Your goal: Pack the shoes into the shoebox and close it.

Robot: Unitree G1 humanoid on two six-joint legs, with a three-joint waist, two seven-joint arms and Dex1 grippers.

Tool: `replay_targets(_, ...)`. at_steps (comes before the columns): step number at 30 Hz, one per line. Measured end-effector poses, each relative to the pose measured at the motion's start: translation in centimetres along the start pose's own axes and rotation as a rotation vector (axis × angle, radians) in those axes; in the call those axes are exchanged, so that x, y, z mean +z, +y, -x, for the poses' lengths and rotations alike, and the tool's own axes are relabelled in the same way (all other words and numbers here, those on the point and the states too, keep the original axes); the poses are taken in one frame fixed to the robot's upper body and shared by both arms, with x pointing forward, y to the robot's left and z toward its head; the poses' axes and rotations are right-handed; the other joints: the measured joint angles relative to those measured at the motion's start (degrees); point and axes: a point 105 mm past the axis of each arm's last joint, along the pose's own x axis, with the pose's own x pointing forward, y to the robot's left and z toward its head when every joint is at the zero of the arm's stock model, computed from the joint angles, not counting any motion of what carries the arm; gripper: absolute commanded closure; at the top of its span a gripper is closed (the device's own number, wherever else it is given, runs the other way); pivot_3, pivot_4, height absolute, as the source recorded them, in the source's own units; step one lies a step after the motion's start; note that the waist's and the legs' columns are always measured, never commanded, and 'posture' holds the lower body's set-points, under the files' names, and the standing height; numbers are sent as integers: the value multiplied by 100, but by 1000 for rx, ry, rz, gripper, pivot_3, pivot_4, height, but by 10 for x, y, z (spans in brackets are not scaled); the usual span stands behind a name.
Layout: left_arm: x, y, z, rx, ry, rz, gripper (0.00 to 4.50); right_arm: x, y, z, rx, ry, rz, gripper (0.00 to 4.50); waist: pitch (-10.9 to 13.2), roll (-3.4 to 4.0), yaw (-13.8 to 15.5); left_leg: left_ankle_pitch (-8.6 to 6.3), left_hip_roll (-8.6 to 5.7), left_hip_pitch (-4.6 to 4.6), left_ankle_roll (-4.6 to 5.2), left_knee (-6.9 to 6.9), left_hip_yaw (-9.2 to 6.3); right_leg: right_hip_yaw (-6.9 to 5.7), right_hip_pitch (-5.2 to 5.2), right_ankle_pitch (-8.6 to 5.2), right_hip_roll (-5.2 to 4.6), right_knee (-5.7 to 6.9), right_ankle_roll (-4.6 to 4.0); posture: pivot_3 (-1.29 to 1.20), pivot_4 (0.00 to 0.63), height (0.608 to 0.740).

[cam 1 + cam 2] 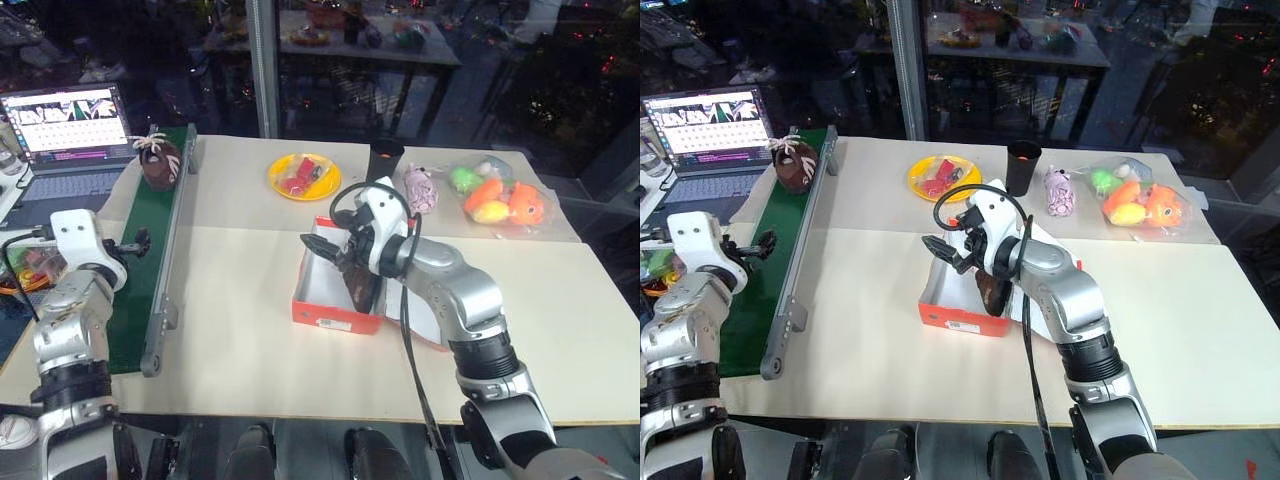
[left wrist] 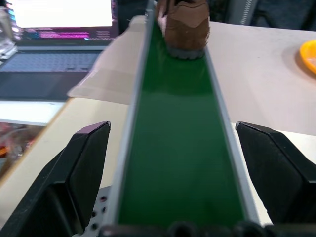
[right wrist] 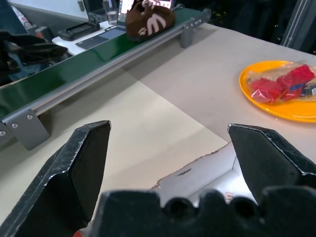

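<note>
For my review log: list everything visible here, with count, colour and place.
shoe: one, brown, far end of belt
shoe: one, brown, inside box
box: one, red, table middle
belt: one, green, table's left
plate: one, yellow, behind box
cup: one, black, right of plate
plush toy: one, pink, beside cup
toy bag: one, mixed colours, far right
laptop: one, left of belt
left gripper: jaws open, over belt
right gripper: jaws open, over box

A long green conveyor belt with grey metal rails [image 1: 150, 265] runs ahead of the left end effector [image 1: 138, 242]. Beyond the right end effector [image 1: 318, 247], a round yellow plate [image 1: 304, 176] rests on the pale bench [image 1: 230, 330], beside a black cup [image 1: 1023, 166].
</note>
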Motion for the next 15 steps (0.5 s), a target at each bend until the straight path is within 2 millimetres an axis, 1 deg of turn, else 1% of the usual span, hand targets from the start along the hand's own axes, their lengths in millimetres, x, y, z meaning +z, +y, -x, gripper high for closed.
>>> replay_targets(5,5,-10,-15,-23,-8,2,175,-1,0,1,-9,14,-4,17,0,-1,1,4,0,0,-1,1,0,0,0,0,0,1,0,0,150,736)
replay_targets(8,6,-12,-20,-20,-10,1,175,-2,0,1,-9,17,-4,17,0,-1,0,5,0,0,-2,1,0,0,0,0,0,1,1,0,150,736)
replay_targets(10,3,-13,-22,-18,-4,-2,175,-2,-1,2,-13,21,-1,17,0,-1,-14,6,0,0,-2,1,0,0,0,0,0,1,1,0,150,736)
replay_targets(15,-10,-11,-25,5,30,12,175,-2,-3,4,-17,29,4,17,0,-1,-11,9,0,0,1,1,0,0,-2,0,1,7,1,0,150,736)
